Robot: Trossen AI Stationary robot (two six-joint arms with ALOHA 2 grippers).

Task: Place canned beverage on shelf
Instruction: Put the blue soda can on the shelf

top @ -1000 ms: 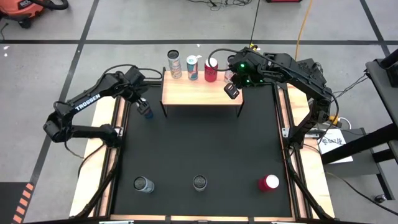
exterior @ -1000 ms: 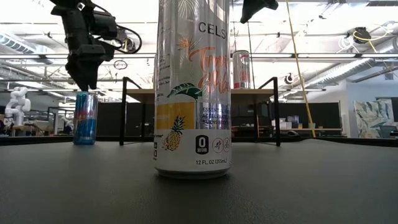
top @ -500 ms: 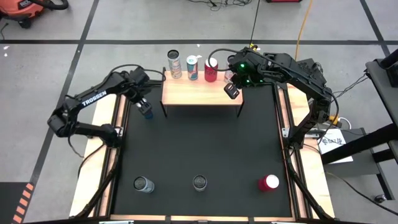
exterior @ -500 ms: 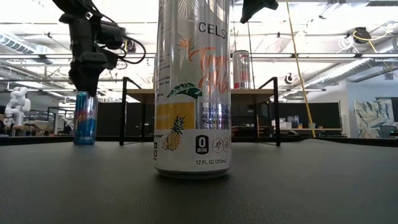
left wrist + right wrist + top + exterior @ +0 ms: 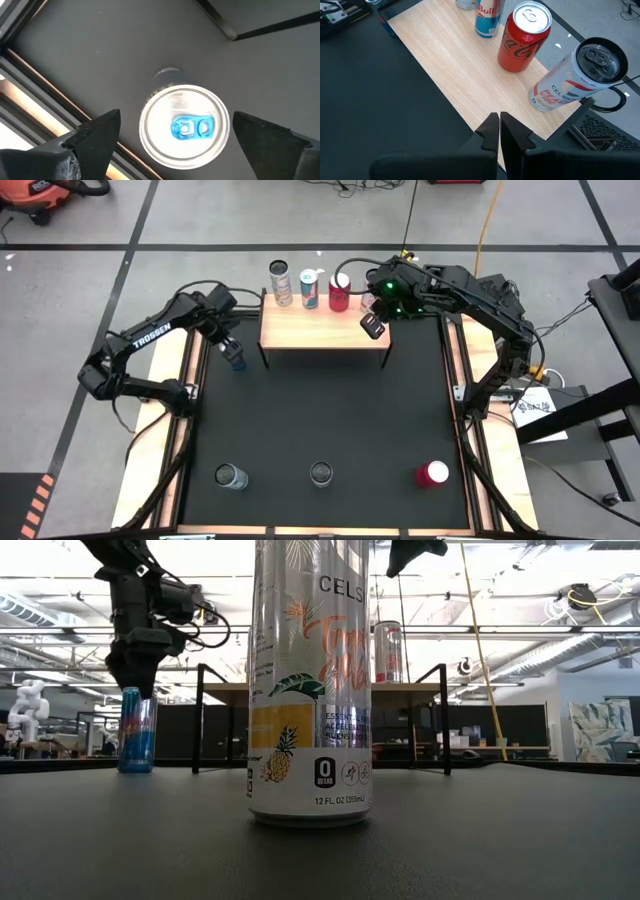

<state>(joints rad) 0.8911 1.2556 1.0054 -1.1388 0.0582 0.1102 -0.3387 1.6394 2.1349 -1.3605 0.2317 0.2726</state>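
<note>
A blue can (image 5: pixel 238 364) stands upright on the black mat (image 5: pixel 320 410), left of the light-wood shelf (image 5: pixel 322 326). It also shows in the low view (image 5: pixel 136 732) and the left wrist view (image 5: pixel 184 125), with a silver top and a blue tab. My left gripper (image 5: pixel 231 350) hangs open right above it, pointing down, with one finger (image 5: pixel 92 136) on either side and clear of it. My right gripper (image 5: pixel 373 326) is shut and empty above the shelf's right end (image 5: pixel 470 75). Several cans stand along the shelf's far edge, among them a red one (image 5: pixel 522 37) and a white one (image 5: pixel 572 80).
Three more cans stand near the mat's front edge: a silver one (image 5: pixel 231 476), a tall one (image 5: pixel 321 473) that fills the low view (image 5: pixel 310 680), and a red one (image 5: pixel 432 474). Wooden side rails (image 5: pixel 185 380) border the mat. The shelf's black legs (image 5: pixel 200 720) stand beside the blue can.
My left gripper has come down a little toward the blue can's top and shifted slightly toward the shelf, staying open. The can has not moved.
</note>
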